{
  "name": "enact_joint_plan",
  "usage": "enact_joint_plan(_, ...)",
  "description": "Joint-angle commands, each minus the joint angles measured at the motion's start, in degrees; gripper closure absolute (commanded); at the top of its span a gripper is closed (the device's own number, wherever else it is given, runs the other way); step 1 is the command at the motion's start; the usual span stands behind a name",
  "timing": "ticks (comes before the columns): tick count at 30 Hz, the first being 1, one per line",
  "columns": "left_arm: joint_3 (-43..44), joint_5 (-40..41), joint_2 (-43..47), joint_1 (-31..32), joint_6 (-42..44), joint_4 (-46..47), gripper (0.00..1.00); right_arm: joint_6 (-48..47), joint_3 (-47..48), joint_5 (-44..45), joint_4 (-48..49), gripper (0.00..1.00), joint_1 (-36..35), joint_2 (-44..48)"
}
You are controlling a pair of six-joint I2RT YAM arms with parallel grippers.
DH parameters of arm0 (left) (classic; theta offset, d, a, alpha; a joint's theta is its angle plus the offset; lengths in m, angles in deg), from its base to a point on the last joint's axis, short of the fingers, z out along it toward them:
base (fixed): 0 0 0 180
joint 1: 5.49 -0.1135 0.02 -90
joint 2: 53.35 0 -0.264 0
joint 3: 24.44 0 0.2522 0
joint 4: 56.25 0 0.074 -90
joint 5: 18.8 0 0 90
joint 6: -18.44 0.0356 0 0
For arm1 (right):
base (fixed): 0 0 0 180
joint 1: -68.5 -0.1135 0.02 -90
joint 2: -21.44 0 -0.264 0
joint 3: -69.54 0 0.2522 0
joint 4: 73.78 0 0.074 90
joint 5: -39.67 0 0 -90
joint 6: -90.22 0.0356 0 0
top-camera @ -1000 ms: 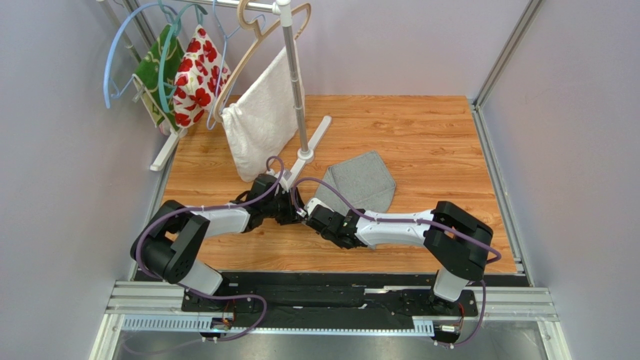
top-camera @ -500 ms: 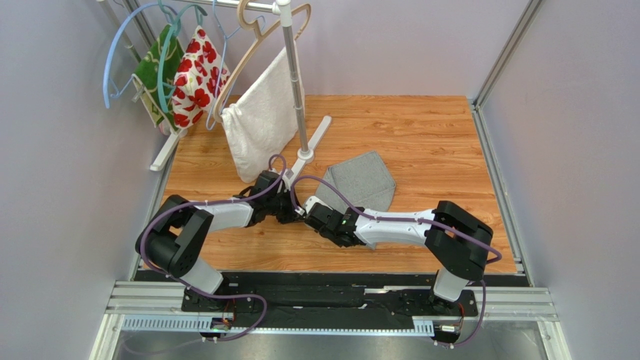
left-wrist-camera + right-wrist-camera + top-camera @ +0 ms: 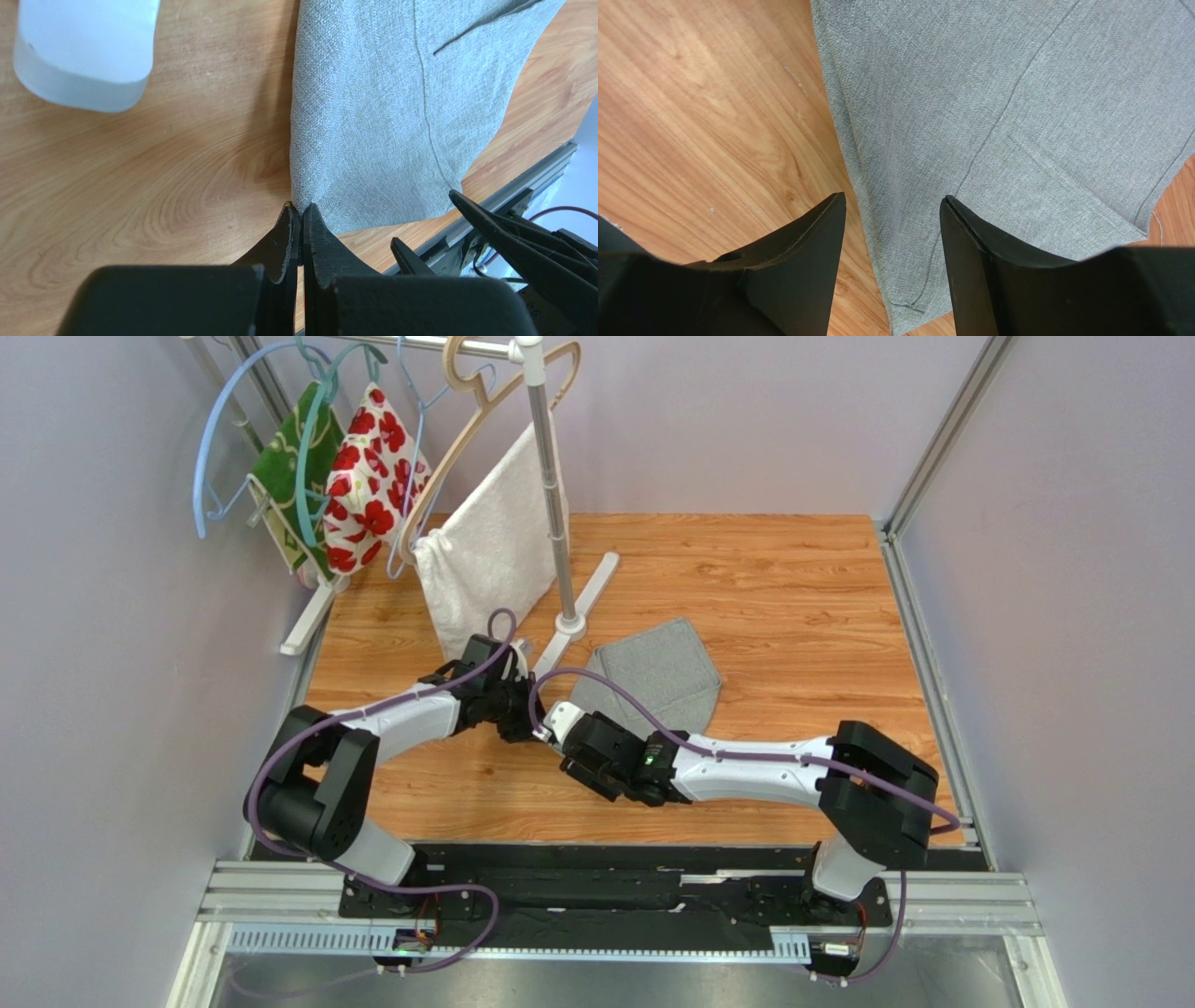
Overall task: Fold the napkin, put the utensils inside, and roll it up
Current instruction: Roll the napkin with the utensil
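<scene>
The grey napkin point(image 3: 657, 676) lies partly folded on the wooden table, right of the rack's foot. My left gripper point(image 3: 300, 208) is shut on the napkin's point(image 3: 393, 105) near left corner, and the cloth runs away from the pinched tips. In the top view it point(image 3: 528, 717) sits at the cloth's left end, close against my right gripper point(image 3: 553, 731). My right gripper point(image 3: 892, 201) is open just above the napkin point(image 3: 1018, 105), whose left edge lies between the fingers without being gripped. The utensils are out of view.
A clothes rack stands at the back left, its pole point(image 3: 550, 490) on a white foot point(image 3: 582, 602). On it hang a white towel point(image 3: 484, 560), a red-flowered fabric point(image 3: 368, 476), a green fabric point(image 3: 288, 469) and hangers. Metal rails point(image 3: 919, 644) edge the table.
My left gripper has shut on the napkin's corner and drawn it slightly left and back. My right gripper has opened and let go of the cloth.
</scene>
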Motion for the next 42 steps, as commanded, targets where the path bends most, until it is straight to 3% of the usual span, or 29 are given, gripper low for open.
enact_joint_plan(1, 2.4, -1.6, 0.1, -0.5, 2.0, -3.4, 1.00, -1.5, -0.7, -0.8, 5.5, 0.44, -1.7, -0.3)
enact_joint_plan(7, 3.6, -2.2, -0.3, -0.8, 2.5, -4.8, 1.00, -0.6, 0.2, 2.1, 6.2, 0.48, -2.6, -4.8)
enact_joint_plan(13, 3.8, -2.2, -0.2, -0.9, 2.7, -5.4, 1.00, 3.2, 2.5, 6.8, 2.8, 0.60, -2.3, -9.1)
enact_joint_plan(19, 4.0, -2.4, -0.4, -1.0, 2.7, -5.6, 1.00, 4.4, 2.4, 5.7, 1.6, 0.68, -1.2, -9.9)
enact_joint_plan(26, 3.7, -2.4, 0.2, -1.1, 2.5, -4.4, 1.00, 3.1, 2.3, -0.5, 0.1, 0.95, -1.1, -9.9)
enact_joint_plan(28, 3.2, -1.8, 1.0, -1.8, 2.2, -3.8, 0.90, 3.0, 2.2, -3.5, -0.6, 1.00, -0.7, -9.3)
enact_joint_plan(30, 2.1, -1.5, 2.8, -2.9, 1.5, -3.3, 0.69, 3.3, 1.9, -6.5, -1.2, 1.00, 0.4, -7.9)
enact_joint_plan(31, 1.6, -1.8, 3.6, -4.3, 0.6, -2.3, 0.52, 3.8, 1.9, -9.0, -1.4, 1.00, 0.8, -7.5)
enact_joint_plan(34, -1.4, -1.2, 7.9, -6.9, -0.1, -1.7, 0.36, 4.8, 2.2, -13.7, -2.2, 1.00, 2.2, -5.9)
enact_joint_plan(42, -8.8, 6.9, 23.9, -7.7, 0.5, -4.0, 0.30, 6.9, 2.2, -26.7, -1.7, 1.00, 7.8, -3.4)
